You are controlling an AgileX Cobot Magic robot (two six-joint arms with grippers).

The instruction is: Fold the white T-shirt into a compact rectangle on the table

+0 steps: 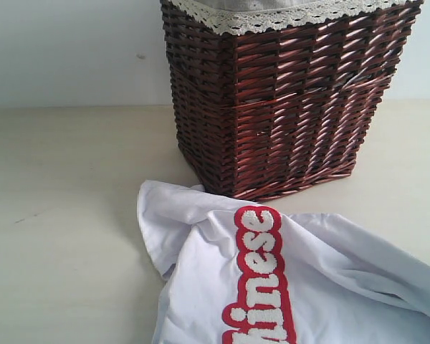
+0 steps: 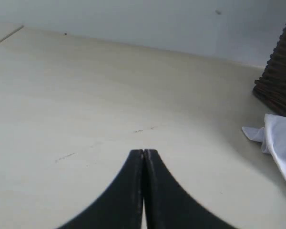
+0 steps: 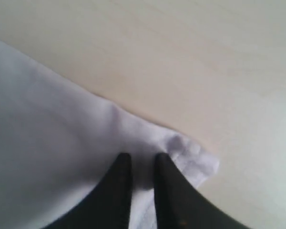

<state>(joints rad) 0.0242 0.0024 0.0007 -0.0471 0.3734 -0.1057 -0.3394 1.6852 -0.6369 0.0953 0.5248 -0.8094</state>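
Currently white T-shirt (image 1: 201,287) bunched on table (image 1: 57,215) against wicker basket (image 1: 287,107); right gripper (image 3: 142,160) fingers near-together at a hem corner, can't tell if pinching, thin bite could slip; left gripper (image 2: 144,153) fingers pressed together

We see our left pincer (image 2: 144,153) fully closed: its two black fingers (image 2: 124,195) lie pressed against each other along their inner edges, and the tips meet in one blunt point with only a hairline seam between them. Our right pincer (image 3: 142,158) stands differently. Its two black fingers (image 3: 115,191) stand close together, yet a narrow slit shows between them, and the rounded tips sit level with one another. Cloth of the white T-shirt (image 3: 52,124) fills that slit, near a hemmed corner; whether the tips pinch it or merely rest on it, we cannot tell.
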